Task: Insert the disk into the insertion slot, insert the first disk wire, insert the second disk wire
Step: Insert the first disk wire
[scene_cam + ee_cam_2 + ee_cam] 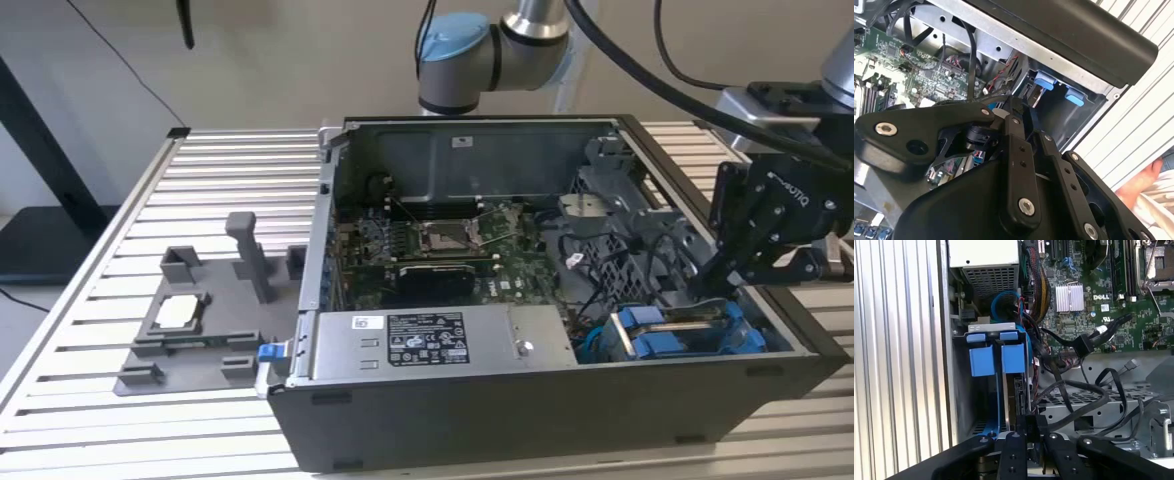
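Gripper (pixel 1029 424) inside the open computer case (pixel 534 420), just beside the disk (pixel 687 323); its jaws are nearly closed. The disk stands on edge in the insertion slot (pixel 985 328), at the case's corner on the exterior view's right. Black cables (pixel 1089 390) loop nearby. The case rests on the slatted desk (pixel 80 330).

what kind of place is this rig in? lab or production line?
Most likely a robotics lab bench, not a production line: an open desktop computer case sits on a slatted aluminium table, a robot arm stands behind it, and a grey fixture stand lies beside the case.
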Tool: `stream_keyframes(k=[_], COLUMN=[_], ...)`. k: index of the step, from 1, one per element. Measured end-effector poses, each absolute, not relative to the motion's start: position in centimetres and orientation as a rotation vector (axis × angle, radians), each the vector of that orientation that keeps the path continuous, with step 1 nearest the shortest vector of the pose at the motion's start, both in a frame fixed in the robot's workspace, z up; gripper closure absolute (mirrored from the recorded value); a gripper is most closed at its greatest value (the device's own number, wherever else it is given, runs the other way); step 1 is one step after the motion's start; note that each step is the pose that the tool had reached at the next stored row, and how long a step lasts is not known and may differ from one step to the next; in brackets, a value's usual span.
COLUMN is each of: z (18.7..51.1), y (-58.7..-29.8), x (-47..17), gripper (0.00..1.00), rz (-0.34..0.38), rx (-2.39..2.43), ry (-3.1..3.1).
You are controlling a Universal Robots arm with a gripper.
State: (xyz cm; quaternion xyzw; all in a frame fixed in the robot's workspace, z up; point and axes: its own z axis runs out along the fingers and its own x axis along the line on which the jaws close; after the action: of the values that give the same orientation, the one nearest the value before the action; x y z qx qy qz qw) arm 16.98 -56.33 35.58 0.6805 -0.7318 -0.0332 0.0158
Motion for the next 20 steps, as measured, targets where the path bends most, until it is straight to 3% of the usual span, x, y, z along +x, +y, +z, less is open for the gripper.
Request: stream_keyframes(k=[20], z=[34.4], y=[-56.7], x=[17.0], gripper=[0.81], rz=[-0.102], rx=[2.162], ry=[-2.231])
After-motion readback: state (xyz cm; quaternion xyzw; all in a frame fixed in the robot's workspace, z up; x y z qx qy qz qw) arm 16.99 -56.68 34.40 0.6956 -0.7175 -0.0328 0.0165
